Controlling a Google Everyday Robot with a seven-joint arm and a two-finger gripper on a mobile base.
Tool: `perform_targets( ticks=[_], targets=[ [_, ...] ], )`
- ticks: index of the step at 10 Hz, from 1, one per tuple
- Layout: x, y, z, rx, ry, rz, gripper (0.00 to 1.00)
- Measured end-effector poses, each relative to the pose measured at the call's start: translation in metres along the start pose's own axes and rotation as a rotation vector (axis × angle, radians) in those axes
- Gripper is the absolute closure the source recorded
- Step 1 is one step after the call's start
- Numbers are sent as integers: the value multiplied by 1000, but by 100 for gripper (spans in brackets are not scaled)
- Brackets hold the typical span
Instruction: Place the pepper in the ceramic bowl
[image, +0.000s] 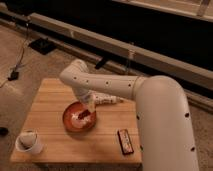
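Note:
The orange-terracotta ceramic bowl (79, 118) sits on the wooden table (45, 100) near its middle. My gripper (90, 107) hangs over the bowl's right rim, at the end of the white arm that reaches in from the right. A small dark red pepper (86, 114) shows just below the gripper, inside the bowl's right part. I cannot tell whether the pepper rests in the bowl or is still held. A pale patch lies at the bowl's centre.
A white mug (29, 142) stands at the table's front left corner. A dark rectangular bar (125, 140) lies at the front right. A pale object (107, 99) lies behind the gripper. The floor and a dark rail run behind the table.

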Motion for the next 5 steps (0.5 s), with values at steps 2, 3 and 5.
perform_targets(
  ticks=[2, 3, 5],
  targets=[
    [-6, -2, -1, -3, 2, -6, 30],
    [-5, -1, -1, -4, 3, -4, 30],
    [-2, 0, -1, -3, 3, -1, 30]
  ],
)
